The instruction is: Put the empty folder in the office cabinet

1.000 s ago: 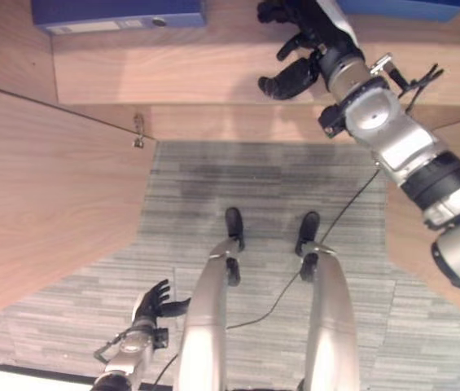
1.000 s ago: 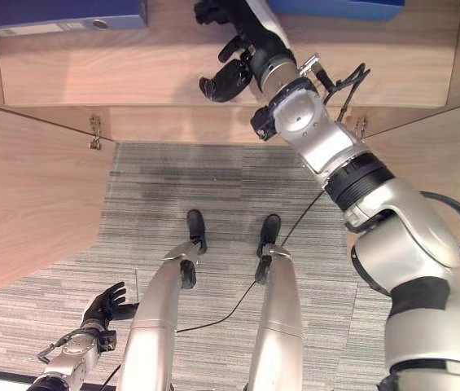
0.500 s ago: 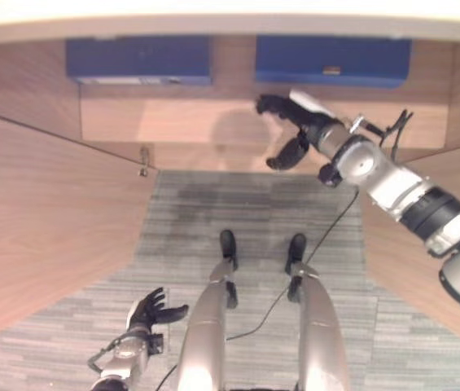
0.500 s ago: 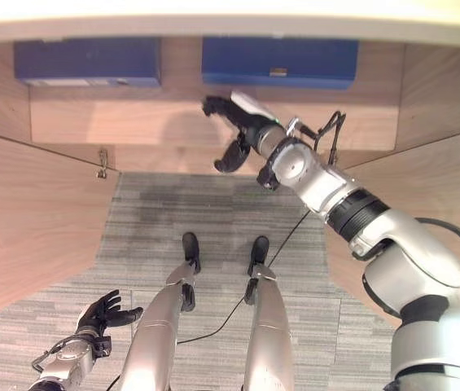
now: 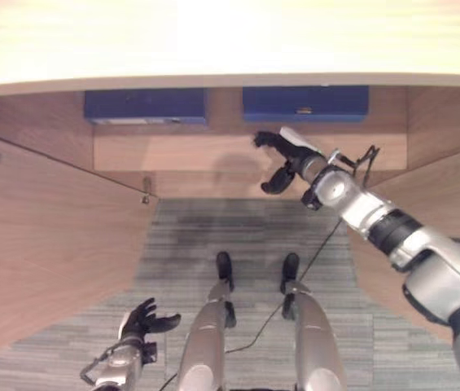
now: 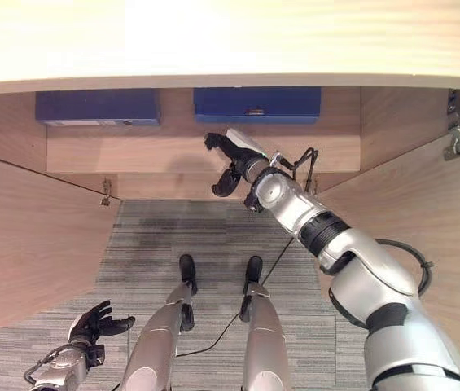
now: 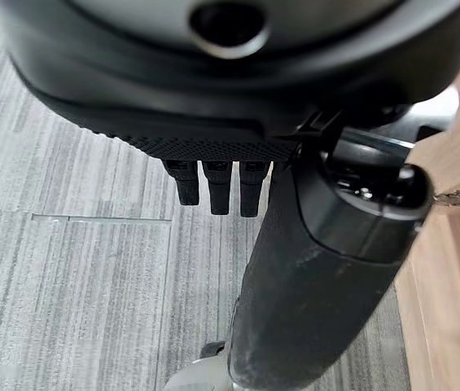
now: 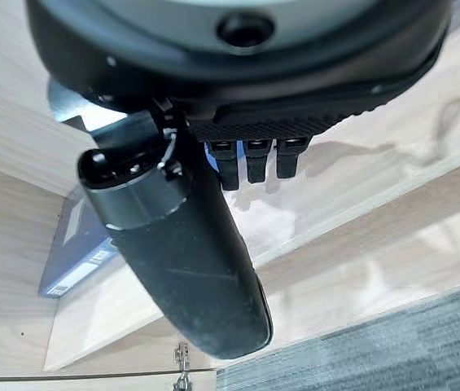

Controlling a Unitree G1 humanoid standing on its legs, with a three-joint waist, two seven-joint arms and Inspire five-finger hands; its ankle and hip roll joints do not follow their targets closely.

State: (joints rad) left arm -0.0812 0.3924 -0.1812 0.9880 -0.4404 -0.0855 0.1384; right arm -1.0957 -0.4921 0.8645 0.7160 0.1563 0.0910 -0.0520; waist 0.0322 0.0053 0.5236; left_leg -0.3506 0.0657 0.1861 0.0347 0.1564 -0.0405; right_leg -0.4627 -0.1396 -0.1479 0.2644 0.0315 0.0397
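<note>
Two blue folders lie flat at the back of the open cabinet's shelf (image 5: 181, 151): one on the left (image 5: 145, 106), one on the right (image 5: 305, 103). My right hand (image 5: 282, 159) hovers over the shelf's front part, a little in front of the right folder and apart from it, open and empty. In the right wrist view its fingers (image 8: 250, 159) hang straight beside the thumb (image 8: 181, 252), with the left folder (image 8: 79, 244) lying past them. My left hand (image 5: 142, 319) hangs low over the carpet, open and empty.
The cabinet's left door (image 5: 42, 236) and right door (image 5: 449, 195) stand swung open on either side of me. The cabinet's light wooden top (image 5: 230, 41) runs along the upper edge. Grey striped carpet (image 5: 238, 228) covers the floor in front.
The camera has tilted, bringing the cabinet's top into sight. My right hand has drawn back from beside the right folder towards the shelf's front. The left hand stays low.
</note>
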